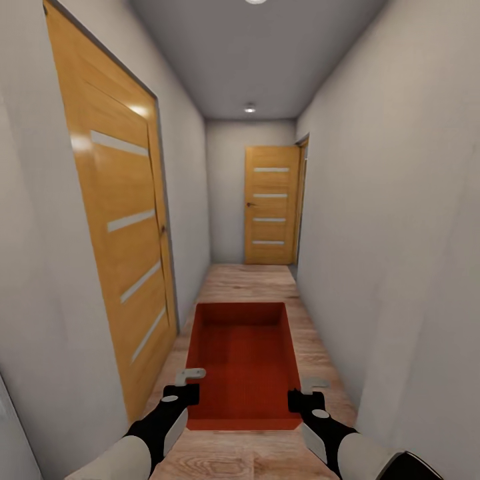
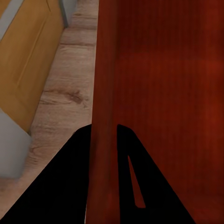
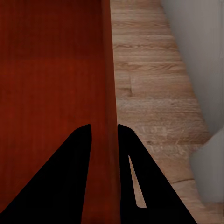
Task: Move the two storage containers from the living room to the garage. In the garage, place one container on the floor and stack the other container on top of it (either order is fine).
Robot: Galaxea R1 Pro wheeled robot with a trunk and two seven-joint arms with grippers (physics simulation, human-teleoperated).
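The left hand (image 1: 189, 385) pinches the left long wall of an orange-red rectangular open-top plastic bin (image 1: 243, 360), one finger inside and one outside; the right hand (image 1: 304, 393) is closed the same way on the right wall. Held between them, the bin hangs level above a light wood-plank floor (image 1: 248, 281) in a narrow hallway with plain white-grey walls (image 1: 393, 220). A light wooden door with four glass slits (image 1: 120, 227) stands close on the left, another (image 1: 271, 205) at the far end. The bin's walls are low and plain, its bottom finely ribbed.
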